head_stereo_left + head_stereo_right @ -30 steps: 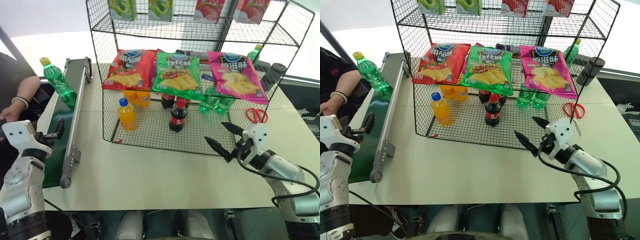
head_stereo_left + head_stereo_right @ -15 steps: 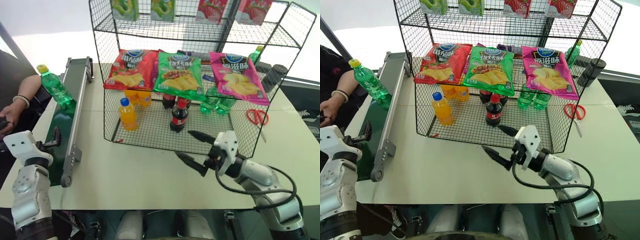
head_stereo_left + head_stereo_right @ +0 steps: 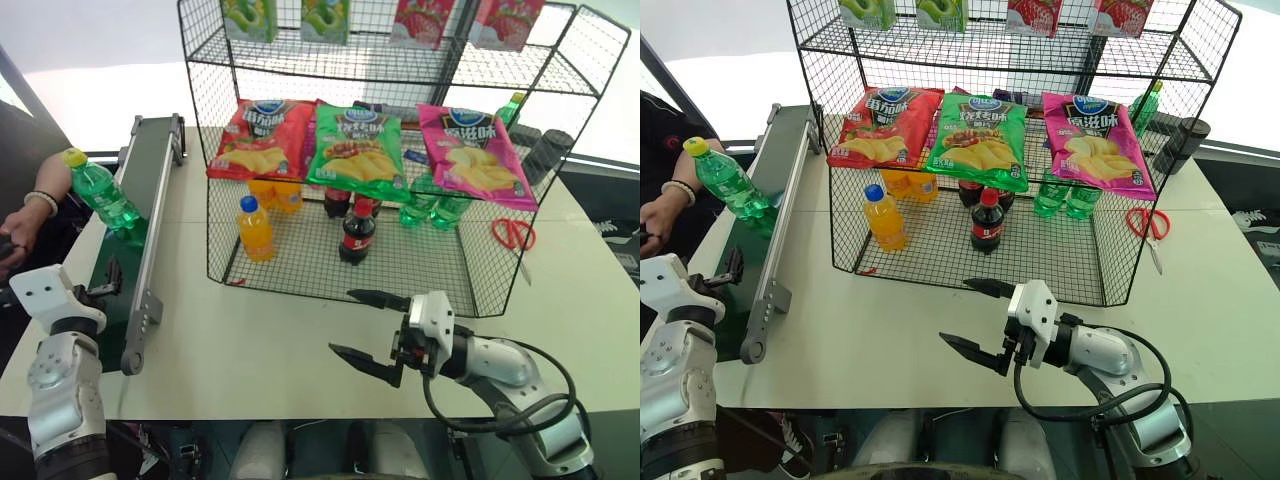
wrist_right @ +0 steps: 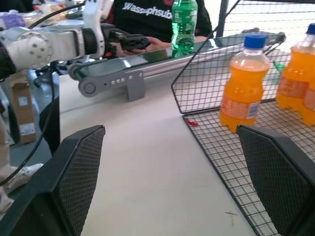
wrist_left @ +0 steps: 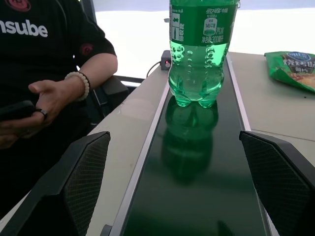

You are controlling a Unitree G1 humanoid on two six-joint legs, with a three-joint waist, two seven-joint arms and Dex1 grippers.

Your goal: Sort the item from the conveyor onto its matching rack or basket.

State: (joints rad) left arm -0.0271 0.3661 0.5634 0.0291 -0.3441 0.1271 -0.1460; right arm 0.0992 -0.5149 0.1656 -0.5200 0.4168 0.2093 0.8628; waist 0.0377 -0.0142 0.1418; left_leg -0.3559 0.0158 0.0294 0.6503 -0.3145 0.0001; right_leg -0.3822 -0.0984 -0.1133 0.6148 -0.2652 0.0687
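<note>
The item, a clear-green soda bottle (image 3: 100, 195) with a yellow cap, stands upright on the conveyor (image 3: 143, 165), a dark green belt running along the table's left side. My left gripper (image 5: 173, 135) is open at the belt's near end, level and pointing up the belt at the bottle, which stands a short way ahead of the fingers. My right gripper (image 3: 341, 320) is open over the bare table in front of the rack (image 3: 300, 270), pointing left and holding nothing. The black wire rack has several tiers with snack bags on its front.
On the rack's bottom tier stand an orange bottle (image 3: 254, 228), a cola bottle (image 3: 356, 232) and green bottles (image 3: 430, 210). Red scissors (image 3: 512, 232) lie to the right of the rack. A person's hand (image 3: 20, 225) rests left of the conveyor.
The green bottle has travelled down the belt toward my left gripper. My right gripper has swung left and back from the rack's right front corner. The left gripper has barely moved.
</note>
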